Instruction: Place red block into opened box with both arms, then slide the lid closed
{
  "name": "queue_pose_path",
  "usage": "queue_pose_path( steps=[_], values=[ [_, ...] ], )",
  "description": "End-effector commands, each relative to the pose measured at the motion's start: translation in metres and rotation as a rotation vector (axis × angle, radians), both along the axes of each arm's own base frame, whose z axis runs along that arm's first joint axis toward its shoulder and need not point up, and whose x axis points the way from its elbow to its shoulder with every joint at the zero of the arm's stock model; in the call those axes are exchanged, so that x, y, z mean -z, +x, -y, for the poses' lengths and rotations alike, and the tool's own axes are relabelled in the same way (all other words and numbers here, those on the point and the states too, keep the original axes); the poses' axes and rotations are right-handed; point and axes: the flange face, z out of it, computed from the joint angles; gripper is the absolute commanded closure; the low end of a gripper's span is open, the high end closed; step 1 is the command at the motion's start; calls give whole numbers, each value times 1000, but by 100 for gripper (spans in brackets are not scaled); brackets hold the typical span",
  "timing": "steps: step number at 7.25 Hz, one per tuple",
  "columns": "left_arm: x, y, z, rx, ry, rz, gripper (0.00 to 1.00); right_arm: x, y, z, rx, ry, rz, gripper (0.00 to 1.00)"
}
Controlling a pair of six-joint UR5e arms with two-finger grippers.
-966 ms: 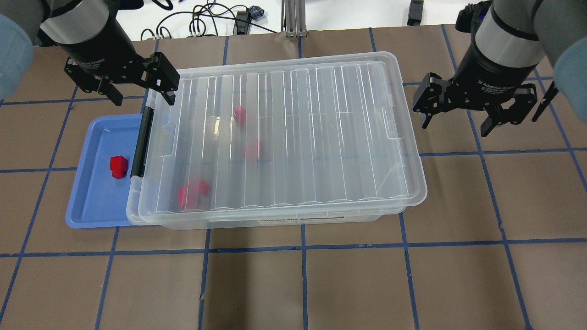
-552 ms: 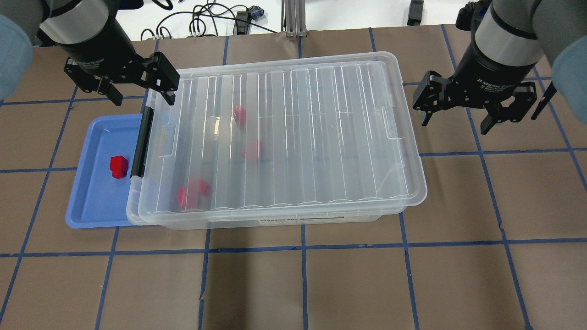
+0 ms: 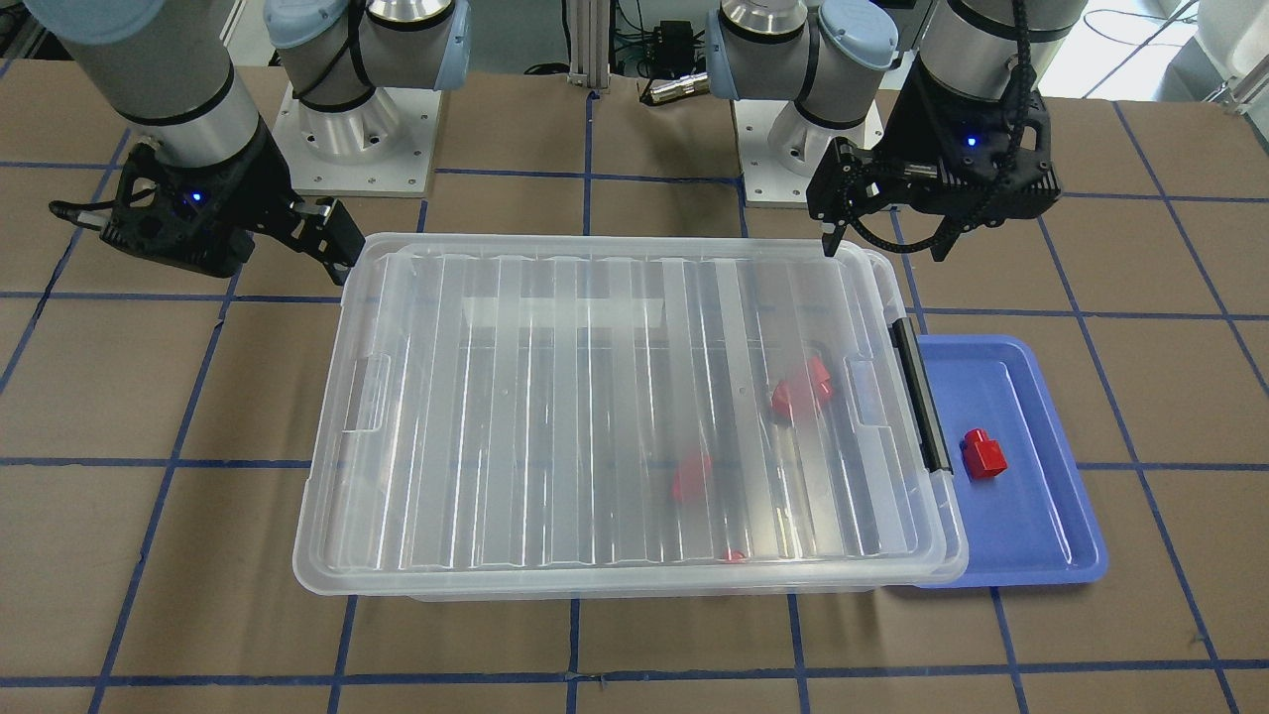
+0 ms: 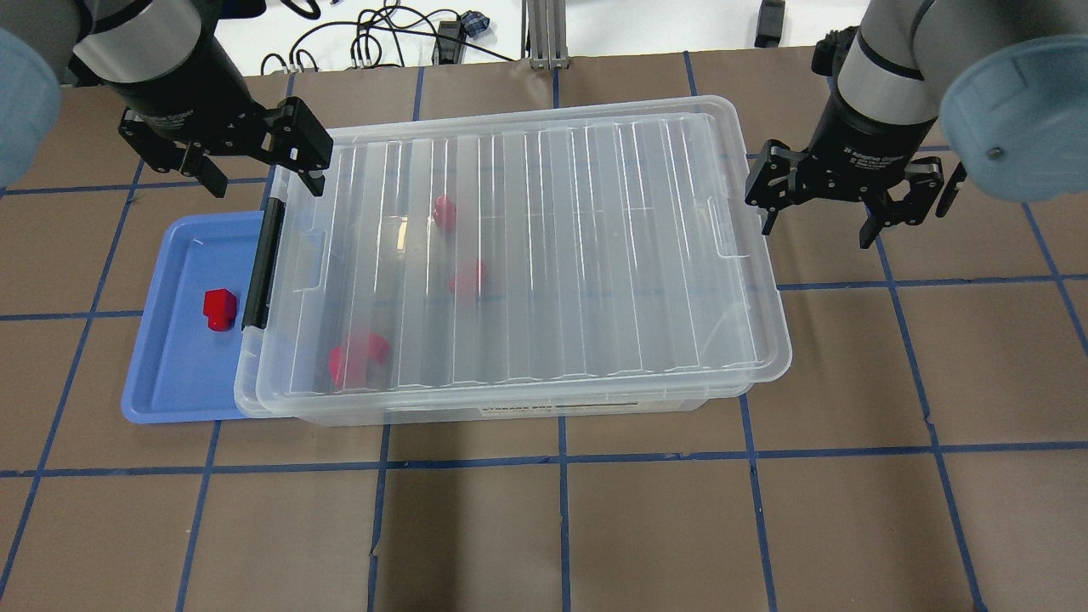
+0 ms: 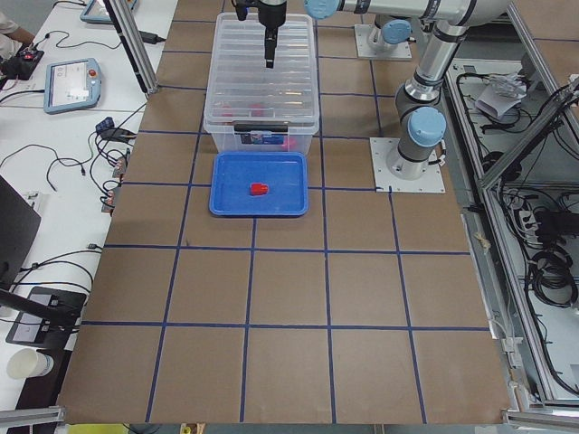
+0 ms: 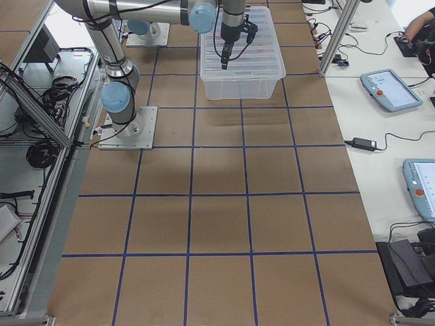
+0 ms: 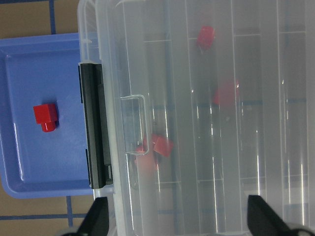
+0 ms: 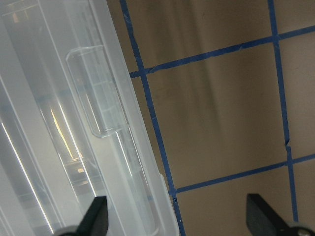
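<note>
The clear box (image 4: 595,406) stands mid-table with its black bar (image 4: 262,263) at the left end. The ribbed clear lid (image 4: 595,255) lies over nearly all of it and overhangs slightly at the right end. Three red blocks (image 4: 468,277) show blurred through the lid. Another red block (image 4: 219,308) lies in the blue tray (image 4: 161,374), also seen in the left wrist view (image 7: 46,117). My left gripper (image 4: 263,183) hangs open over the box's far left corner, holding nothing. My right gripper (image 4: 818,231) is open just off the lid's right end, near its notch (image 8: 96,93).
The blue tray is tucked partly under the box's left end. Cables (image 4: 374,42) and an aluminium post (image 4: 544,34) sit past the table's far edge. The two arm bases (image 3: 352,129) stand on the near side of the box. Blue tape lines grid the brown table top.
My right gripper has moved down and slightly left, closer to the lid's right end. The left gripper, the lid and the blocks have not moved.
</note>
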Motion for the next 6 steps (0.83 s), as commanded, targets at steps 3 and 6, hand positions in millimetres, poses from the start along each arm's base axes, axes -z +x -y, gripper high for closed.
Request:
queue_pose_path(
  steps=[3,6],
  values=[
    [1,-1,1,3,-3,0,0,58,-4,53,-1,-2,-28,0],
    [1,-1,1,3,-3,-1,0,79,-5,68,-1,1,-30,0]
  ],
)
